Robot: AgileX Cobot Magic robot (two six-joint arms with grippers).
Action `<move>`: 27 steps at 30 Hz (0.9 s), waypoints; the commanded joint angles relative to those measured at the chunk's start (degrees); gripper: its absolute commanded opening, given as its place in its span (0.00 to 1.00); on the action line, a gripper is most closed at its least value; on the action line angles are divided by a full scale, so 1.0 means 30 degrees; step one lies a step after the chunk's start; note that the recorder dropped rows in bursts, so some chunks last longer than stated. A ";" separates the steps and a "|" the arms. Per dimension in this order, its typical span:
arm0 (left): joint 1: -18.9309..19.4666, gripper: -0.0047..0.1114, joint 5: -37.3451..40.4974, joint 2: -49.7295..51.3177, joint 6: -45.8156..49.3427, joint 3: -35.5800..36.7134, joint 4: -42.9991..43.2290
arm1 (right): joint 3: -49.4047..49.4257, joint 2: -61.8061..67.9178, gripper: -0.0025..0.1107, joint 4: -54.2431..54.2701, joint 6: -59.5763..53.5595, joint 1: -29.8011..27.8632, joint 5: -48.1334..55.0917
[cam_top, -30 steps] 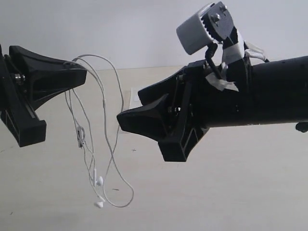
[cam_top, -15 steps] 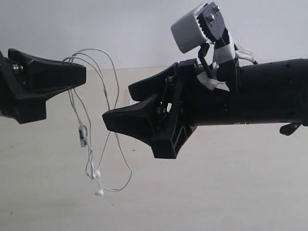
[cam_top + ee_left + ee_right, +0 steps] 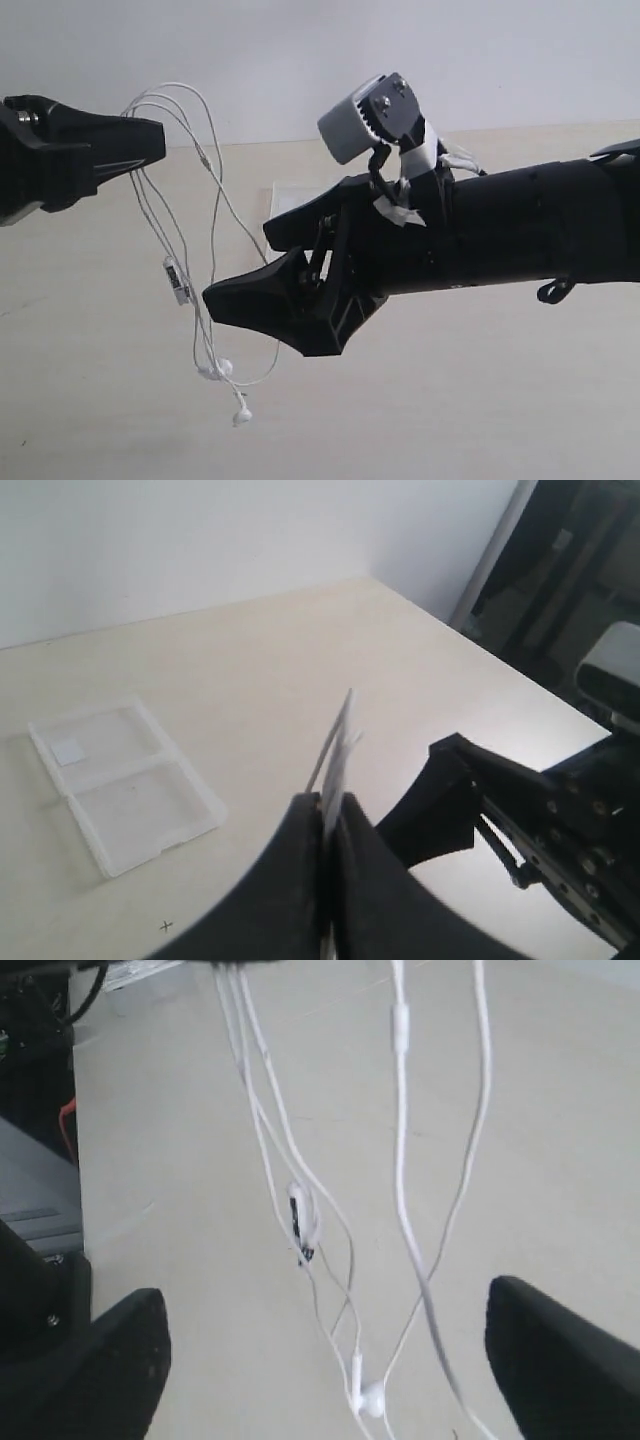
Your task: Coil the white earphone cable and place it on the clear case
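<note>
Here my left end effector, upper left, pinches the thin white earphone cable so its loops hang free; my right end effector gapes mid-frame, likely to gather them. The flat clear plastic case lies on the counter.

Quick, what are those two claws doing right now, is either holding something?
Left gripper: closed, pinching the white earphone cable, which dangles from it.
Right gripper: open, holding nothing.

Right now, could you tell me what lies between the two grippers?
Only loops of cable hanging from the left gripper, in the exterior view.
</note>
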 commanded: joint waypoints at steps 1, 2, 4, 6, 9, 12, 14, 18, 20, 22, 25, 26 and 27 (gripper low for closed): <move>0.0006 0.04 0.0700 -0.0098 -0.0924 -0.0012 -0.0111 | 0.0104 0.0989 0.76 0.0181 -0.0465 0.0009 0.0135; 0.0006 0.04 0.0803 -0.0098 -0.0960 -0.0012 -0.0111 | 0.0001 0.1378 0.76 0.0181 -0.0900 0.0009 0.0135; 0.0006 0.04 0.0891 -0.0098 -0.1184 -0.0012 -0.0111 | -0.0157 0.1766 0.76 0.0181 -0.1181 0.0009 0.0424; 0.0006 0.04 0.0891 -0.0098 -0.1270 -0.0012 -0.0449 | -0.0321 0.1841 0.76 0.0181 -0.1529 0.0009 0.0419; 0.0006 0.04 0.0974 -0.0098 -0.1270 -0.0012 -0.0744 | -0.0583 0.1841 0.76 0.0181 -0.1877 0.0009 0.0419; 0.0006 0.04 0.0974 -0.0098 -0.1270 -0.0012 -0.1002 | -0.0806 0.1841 0.76 0.0181 -0.1925 0.0009 0.0212; 0.0006 0.04 0.0974 -0.0098 -0.1270 -0.0012 -0.1304 | -0.0899 0.1841 0.76 0.0181 -0.2043 0.0009 0.0211; 0.0006 0.04 0.1103 -0.0098 -0.1270 -0.0012 -0.2044 | -0.1252 0.1841 0.76 0.0181 -0.2183 0.0009 0.0128; 0.0006 0.04 0.1170 -0.0098 -0.1270 -0.0012 -0.2133 | -0.1679 0.1841 0.76 0.0181 -0.2183 0.0009 0.0100; 0.0006 0.04 0.1160 -0.0098 -0.1270 -0.0012 -0.2267 | -0.2006 0.1841 0.76 0.0181 -0.2146 0.0009 0.0100; 0.0006 0.04 0.1160 -0.0098 -0.1270 -0.0012 -0.3028 | -0.2410 0.1841 0.76 0.0181 -0.1785 0.0009 -0.0040; -0.0031 0.04 0.1160 -0.0098 -0.1270 -0.0012 -0.3071 | -0.2572 0.1841 0.76 0.0181 -0.1794 0.0009 -0.0094; -0.0031 0.04 0.1160 -0.0098 -0.1270 -0.0012 -0.3071 | -0.2649 0.1881 0.76 0.0181 -0.1794 0.0139 -0.0315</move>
